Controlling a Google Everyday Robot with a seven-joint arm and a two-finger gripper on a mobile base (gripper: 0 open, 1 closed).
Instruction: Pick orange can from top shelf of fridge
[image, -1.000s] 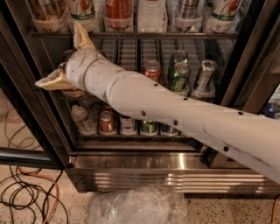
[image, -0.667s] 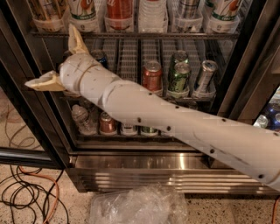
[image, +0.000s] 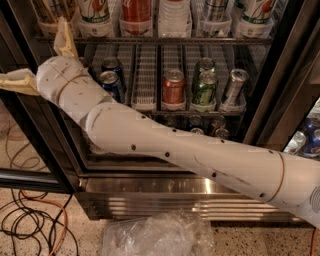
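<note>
The orange can (image: 173, 87), coppery with a silver lid, stands upright at the front of a middle lane of the top shelf (image: 145, 80), a grey wire rack in the open fridge (image: 280, 90). My gripper (image: 37, 57) is at the fridge's left edge, left of two blue cans (image: 110, 75) and far left of the orange can. It is open and empty: one tan finger points up (image: 63, 37), the other points left (image: 15, 82). My white arm crosses the view from the lower right.
Two green cans (image: 205, 82) and a silver can (image: 234, 87) stand right of the orange can. Bottles (image: 135, 12) fill the rack above. More cans (image: 207, 125) sit lower down. Ribbed steel base panel (image: 150, 200), crumpled plastic bag (image: 155, 235) and cables (image: 30, 225) lie below.
My gripper has moved left, away from the cans, to the fridge's left frame, still open. The arm has dropped lower across the shelf front. The cans have not moved.
</note>
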